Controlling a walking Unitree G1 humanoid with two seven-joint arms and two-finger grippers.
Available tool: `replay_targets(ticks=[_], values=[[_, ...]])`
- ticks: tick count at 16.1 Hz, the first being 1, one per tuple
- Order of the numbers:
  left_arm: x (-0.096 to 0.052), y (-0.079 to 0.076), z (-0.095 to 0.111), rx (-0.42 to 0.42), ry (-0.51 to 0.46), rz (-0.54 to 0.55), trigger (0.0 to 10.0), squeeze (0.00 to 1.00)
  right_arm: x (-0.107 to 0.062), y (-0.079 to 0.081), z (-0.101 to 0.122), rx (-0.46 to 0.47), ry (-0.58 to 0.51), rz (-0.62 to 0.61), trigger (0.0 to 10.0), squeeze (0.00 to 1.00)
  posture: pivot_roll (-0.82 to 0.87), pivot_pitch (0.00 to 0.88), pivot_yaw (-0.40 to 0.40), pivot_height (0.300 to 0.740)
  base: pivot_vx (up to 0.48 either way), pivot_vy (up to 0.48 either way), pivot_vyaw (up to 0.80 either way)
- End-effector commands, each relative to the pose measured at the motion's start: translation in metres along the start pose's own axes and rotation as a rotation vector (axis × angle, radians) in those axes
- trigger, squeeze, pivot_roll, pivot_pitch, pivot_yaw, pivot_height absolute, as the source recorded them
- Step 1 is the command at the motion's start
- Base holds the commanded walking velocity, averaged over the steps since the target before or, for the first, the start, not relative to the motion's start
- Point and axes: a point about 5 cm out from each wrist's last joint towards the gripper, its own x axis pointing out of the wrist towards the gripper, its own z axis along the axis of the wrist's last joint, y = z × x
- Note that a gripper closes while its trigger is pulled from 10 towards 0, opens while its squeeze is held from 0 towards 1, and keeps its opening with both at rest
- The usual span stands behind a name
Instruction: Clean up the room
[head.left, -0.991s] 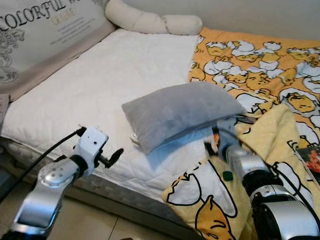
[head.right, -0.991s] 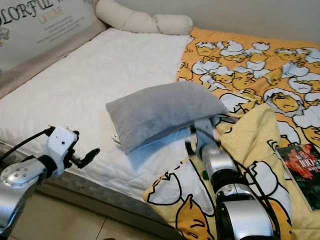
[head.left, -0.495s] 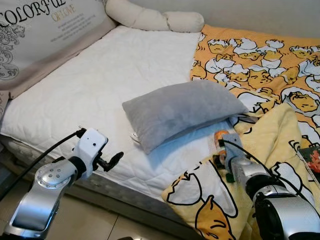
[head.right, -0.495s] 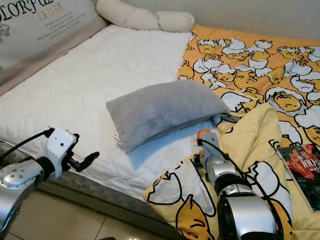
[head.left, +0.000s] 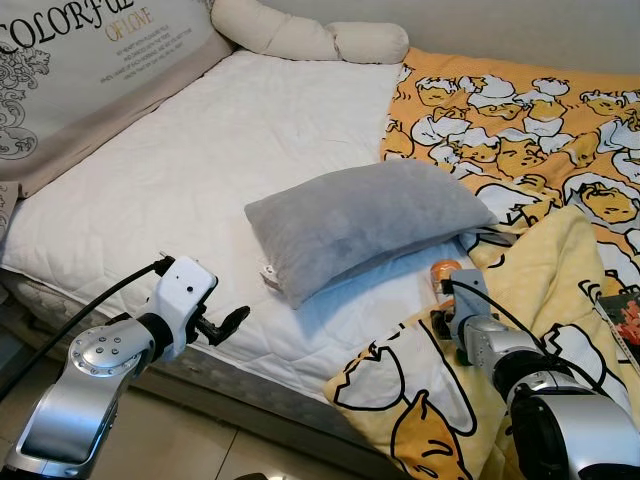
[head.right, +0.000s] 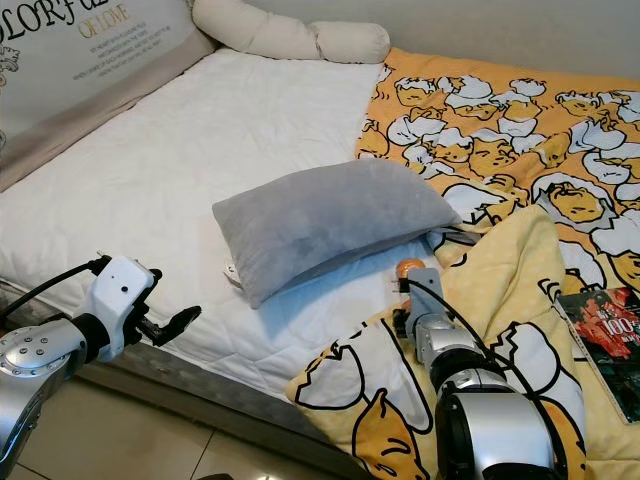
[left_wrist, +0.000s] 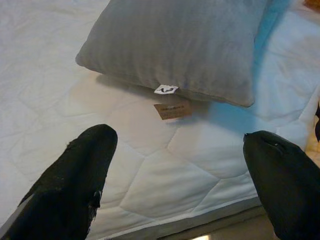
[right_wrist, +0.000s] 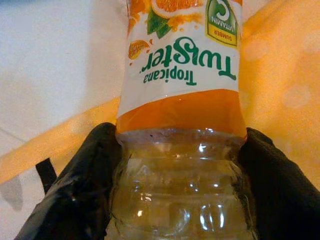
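White quilted mattress spreading across the scene, with a long cream bolster lying along its far edge and a lettered headboard cushion leaning at the robot's left. Grey pillow resting near the mattress's near edge, a small tag poking out from its lower seam. Yellow cartoon-print blanket covering the right side of the bed, a fold of it bunching up at the near right corner. Right gripper clamping on an orange juice bottle, black fingers pressing both sides of the clear ribbed section just past the Tropicana Twister label; bottle's orange tip showing just beside the pillow's near right corner, at the blanket's edge. Left gripper hovering at the near edge of the mattress, fingers spread wide apart and holding nothing, pointing toward the pillow. Red-covered book lying on the blanket at far right.
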Motion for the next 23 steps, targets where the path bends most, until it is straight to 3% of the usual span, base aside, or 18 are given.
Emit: replay_targets(ticks=[1, 4, 6, 8, 10, 11, 12, 13, 14, 16, 18, 23], values=[[-0.002, -0.001, 0.003, 0.011, -0.001, -0.014, 10.0, 0.00, 0.000, -0.003, 0.003, 0.014, -0.009, -0.012, 0.0, 0.00, -0.01, 0.000, 0.036, 0.740, 0.000, 0.000, 0.00], [-0.002, -0.002, 0.003, 0.008, 0.002, -0.014, 10.0, 0.00, 0.000, -0.007, 0.007, 0.050, -0.046, -0.014, 0.0, 0.00, -0.02, 0.000, 0.040, 0.740, 0.000, 0.000, 0.00], [-0.003, -0.003, 0.002, -0.003, -0.004, 0.005, 10.0, 0.00, -0.001, -0.013, 0.014, 0.139, -0.090, -0.020, 0.0, 0.00, -0.03, 0.000, 0.036, 0.740, 0.000, 0.000, 0.00], [0.000, 0.000, 0.002, -0.016, -0.025, 0.094, 10.0, 0.00, -0.006, -0.022, 0.028, 0.194, -0.182, -0.026, 0.0, 0.00, -0.04, 0.000, 0.030, 0.740, 0.000, 0.000, 0.00], [0.002, 0.003, 0.002, -0.044, -0.040, 0.150, 10.0, 0.00, -0.020, -0.031, 0.040, 0.177, -0.337, -0.059, 0.0, 0.00, -0.06, 0.000, 0.025, 0.740, 0.000, 0.000, 0.00], [0.003, 0.004, 0.004, -0.067, -0.059, 0.172, 10.0, 0.00, -0.034, -0.033, 0.047, 0.163, -0.435, -0.072, 4.1, 0.00, -0.07, 0.000, 0.026, 0.740, 0.000, 0.000, 0.00], [0.005, 0.008, 0.010, -0.113, -0.104, 0.222, 10.0, 0.00, -0.051, -0.033, 0.055, 0.166, -0.535, -0.067, 10.0, 0.00, -0.09, 0.000, 0.034, 0.740, 0.000, 0.000, 0.00], [0.008, 0.009, 0.014, -0.149, -0.139, 0.251, 10.0, 0.00, -0.063, -0.031, 0.061, 0.170, -0.611, -0.036, 10.0, 0.00, -0.09, 0.000, 0.037, 0.740, 0.000, 0.000, 0.00], [0.011, 0.010, 0.020, -0.176, -0.183, 0.281, 10.0, 0.00, -0.082, -0.019, 0.069, 0.221, -0.728, 0.095, 10.0, 0.00, -0.10, 0.000, 0.039, 0.740, 0.000, 0.000, 0.00], [0.018, 0.005, 0.021, -0.201, -0.195, 0.299, 10.0, 0.00, -0.093, 0.012, 0.065, 0.111, -0.750, 0.310, 10.0, 0.00, -0.09, 0.000, 0.036, 0.740, 0.000, 0.000, 0.80], [0.023, 0.001, 0.021, -0.200, -0.191, 0.333, 10.0, 0.00, -0.099, 0.027, 0.058, 0.139, -0.732, 0.361, 10.0, 0.00, -0.08, 0.000, 0.031, 0.740, 0.000, 0.000, 0.80], [0.028, -0.002, 0.010, -0.214, -0.158, 0.385, 10.0, 0.00, -0.107, 0.041, 0.047, 0.228, -0.705, 0.403, 10.0, 0.00, -0.06, 0.000, 0.034, 0.740, 0.000, 0.000, 0.80]])
